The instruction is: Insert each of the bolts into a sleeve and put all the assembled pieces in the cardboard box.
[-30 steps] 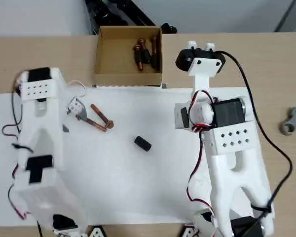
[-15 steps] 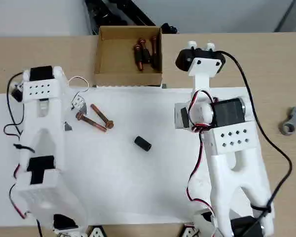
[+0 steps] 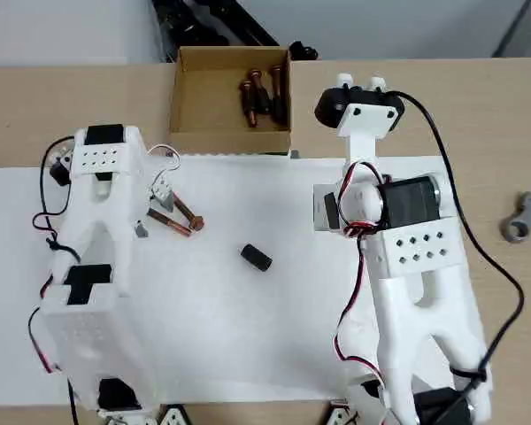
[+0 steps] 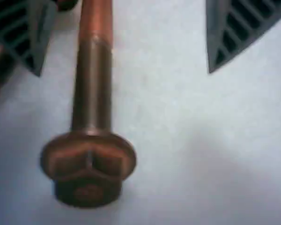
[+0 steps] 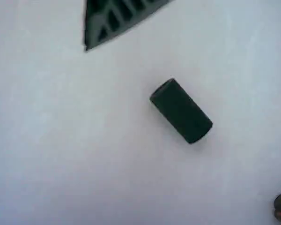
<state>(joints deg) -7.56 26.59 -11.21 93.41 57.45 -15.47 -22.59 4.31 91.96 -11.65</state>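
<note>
Currently, the left claw (image 4: 124,70) is released, its two dark ribbed fingers (image 4: 234,33) spread wide just above the white paper sheet (image 4: 201,154).

A copper-coloured metal bolt with a flanged hex head (image 4: 91,93) lies flat on the sheet between the fingers. It is nearer one finger than the other and touched by neither.

In the high view a second copper bolt (image 3: 168,222) lies just beside the first. The pair sits at the tip of the left arm, on the left part of the sheet, on the near side of the box.

A short black cylindrical sleeve (image 3: 257,258) lies on its side near the middle of the sheet. It is apart from both bolts and between the two arms, with nothing inserted in it.

The right claw (image 3: 327,211) is over the right part of the sheet, near the sleeve but not touching it. I cannot tell whether it is released or clenched.

An open brown cardboard box (image 3: 184,97) stands on the light wooden table (image 3: 88,97) at the far edge of the sheet. Copper bolts with dark sleeves on them (image 3: 258,96) lie together in its right part.

A small grey plastic part (image 3: 522,217) rests on the table, well off to the right of the sheet.
</note>
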